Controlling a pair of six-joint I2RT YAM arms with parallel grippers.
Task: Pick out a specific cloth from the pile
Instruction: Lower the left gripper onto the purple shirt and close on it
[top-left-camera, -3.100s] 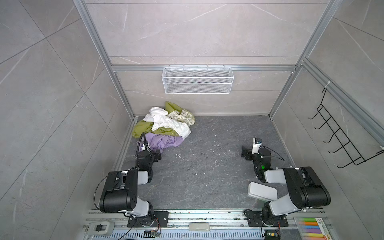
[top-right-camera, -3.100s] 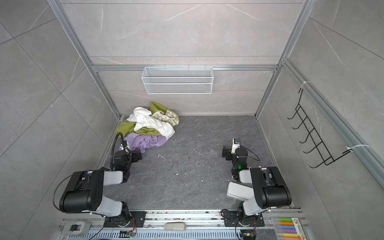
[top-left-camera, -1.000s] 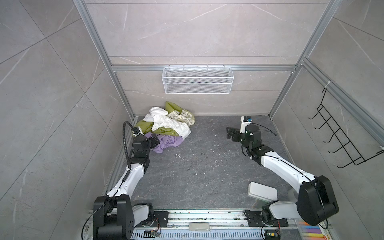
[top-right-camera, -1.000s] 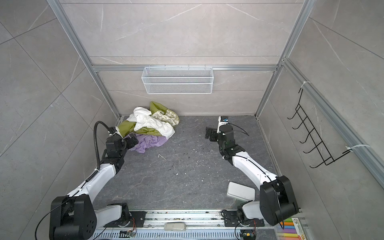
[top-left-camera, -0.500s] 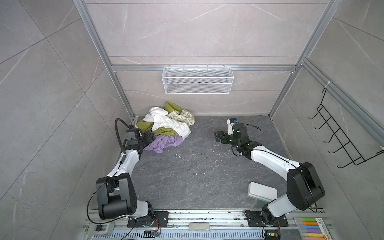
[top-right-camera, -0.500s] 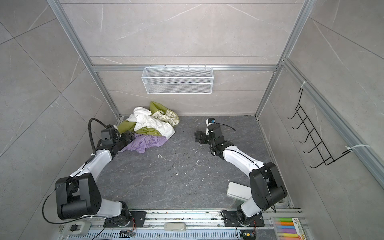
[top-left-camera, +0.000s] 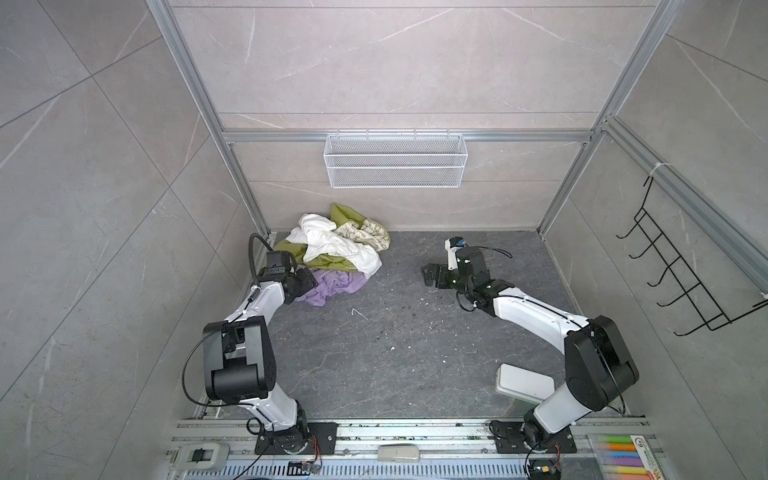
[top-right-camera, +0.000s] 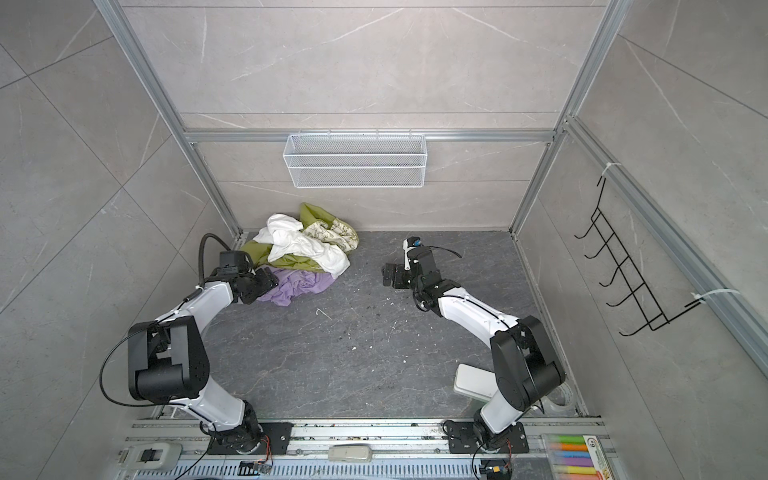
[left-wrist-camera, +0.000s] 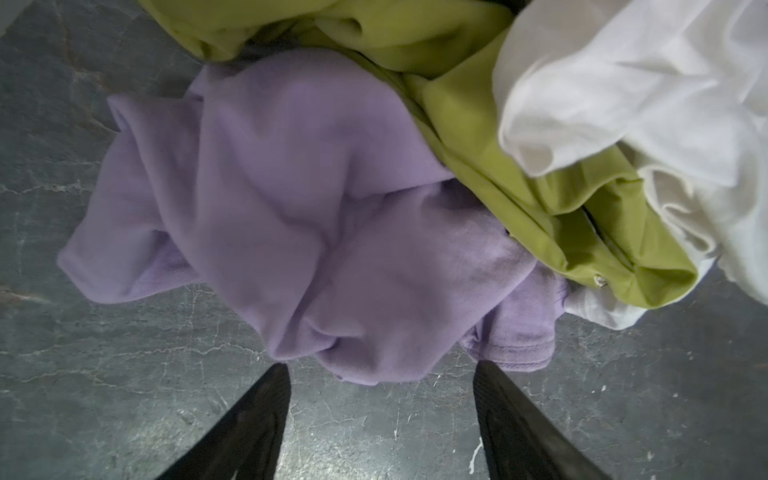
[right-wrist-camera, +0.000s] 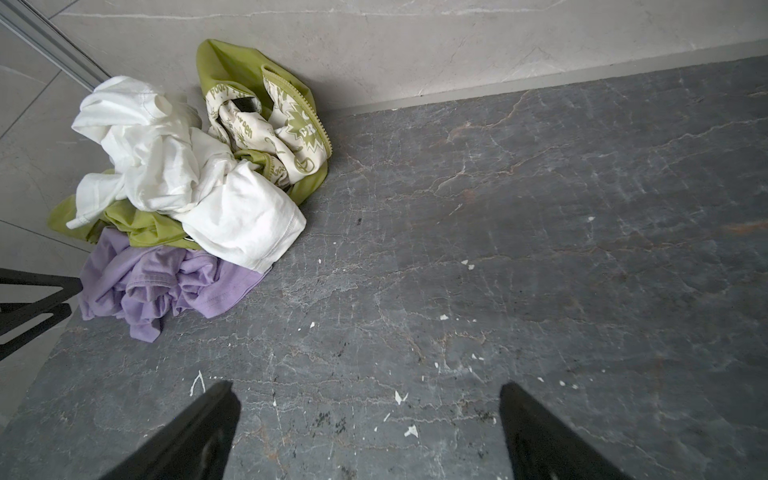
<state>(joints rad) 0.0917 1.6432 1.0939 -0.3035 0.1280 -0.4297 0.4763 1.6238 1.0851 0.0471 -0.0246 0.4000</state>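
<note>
The lilac cloth (top-left-camera: 332, 286) (top-right-camera: 299, 286) lies crumpled on the dark floor at the front of the pile (top-left-camera: 336, 245) (top-right-camera: 303, 245). Its rear edge is tucked under the olive-green fabric (left-wrist-camera: 478, 124) and the white fabric (left-wrist-camera: 623, 83). My left gripper (top-left-camera: 305, 282) (left-wrist-camera: 381, 365) is low at the cloth's left side. It is open, its fingertips (left-wrist-camera: 278, 382) flanking the cloth's near fold (left-wrist-camera: 291, 208) with nothing pinched. My right gripper (top-left-camera: 430, 276) (right-wrist-camera: 370, 395) is open over bare floor, well right of the pile (right-wrist-camera: 187, 174), facing the cloth (right-wrist-camera: 166, 286).
A white wire basket (top-left-camera: 395, 166) hangs on the back wall and a black hook rack (top-left-camera: 685, 282) on the right wall. A white pad (top-left-camera: 523, 382) lies by the right arm's base. The left wall and corner post stand close behind the pile.
My left gripper has swung right from beside the left wall to the lilac cloth's edge. The right gripper has moved a little further left and nearer the floor. The pile has not shifted.
</note>
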